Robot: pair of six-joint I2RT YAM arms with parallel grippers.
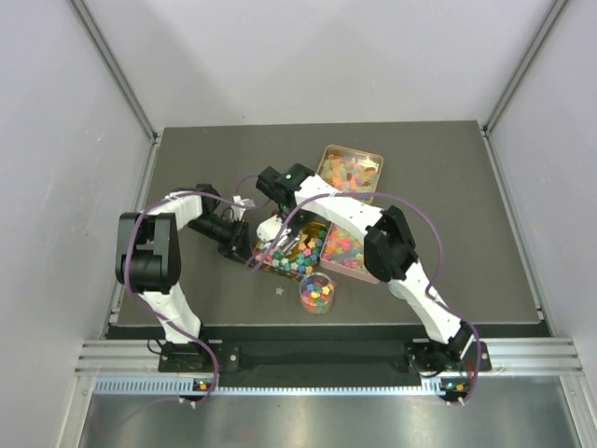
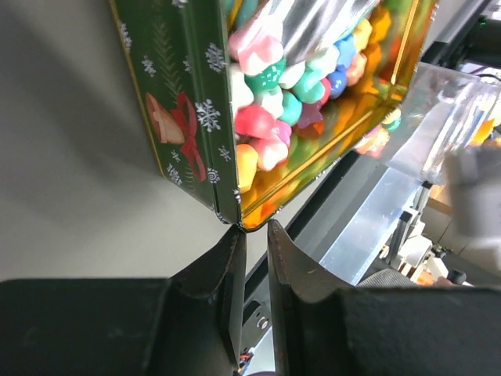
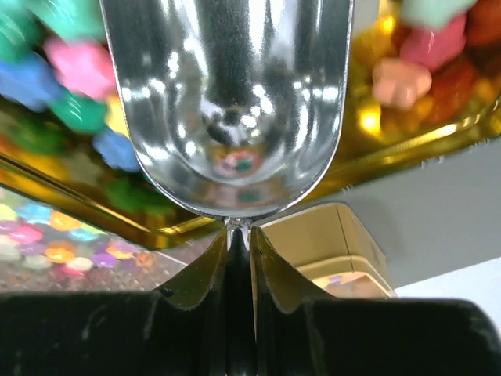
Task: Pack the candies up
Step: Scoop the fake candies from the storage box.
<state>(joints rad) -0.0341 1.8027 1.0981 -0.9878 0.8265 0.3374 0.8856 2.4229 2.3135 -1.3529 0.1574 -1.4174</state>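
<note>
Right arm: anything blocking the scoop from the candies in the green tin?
Nothing visible. The right gripper holds the metal scoop by its handle, with the bowl over the candies inside the open green tin. The left gripper pinches the tin at a corner. No lid or other item lies between them.

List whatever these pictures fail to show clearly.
Left wrist: the green tin is cut off by the top edge.
Right wrist: candies beside the scoop are blurred; its handle is hidden between the right gripper's fingers.
Top view: the right arm covers part of the tin; single candies are too small.
</note>
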